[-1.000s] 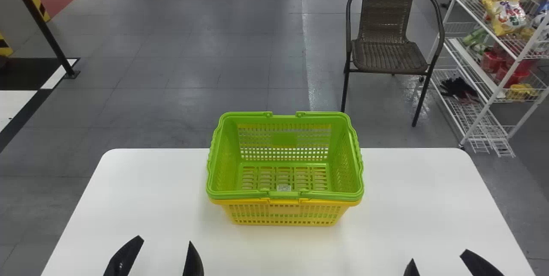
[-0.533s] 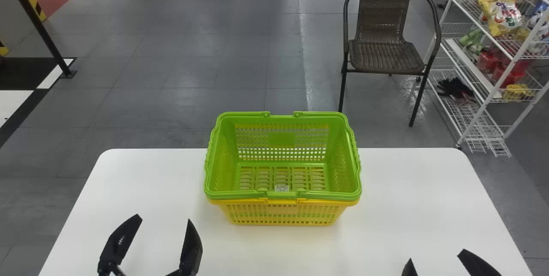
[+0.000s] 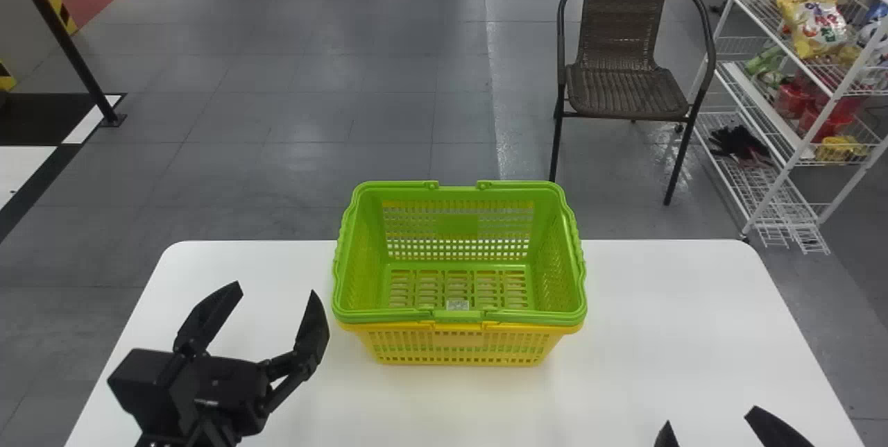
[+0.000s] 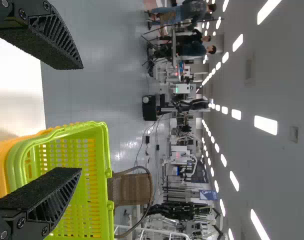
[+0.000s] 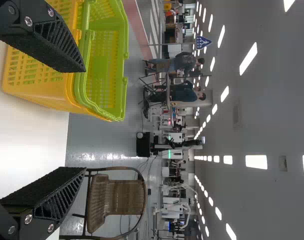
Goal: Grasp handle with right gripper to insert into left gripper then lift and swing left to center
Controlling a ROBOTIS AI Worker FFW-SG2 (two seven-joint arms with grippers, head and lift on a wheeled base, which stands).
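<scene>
Baskets: we count two, a green basket nested in a yellow basket, centre of frame on the white desk
Long axis: left to right, mouths upward
Handle: folded along the green rim
Make: latticed plastic, tapering
Left gripper: lower left, jaws released, parted
Right gripper: lower right, jaws released too

Right claw mostly beyond the head view's bottom edge, rack partly beyond its right.
</scene>
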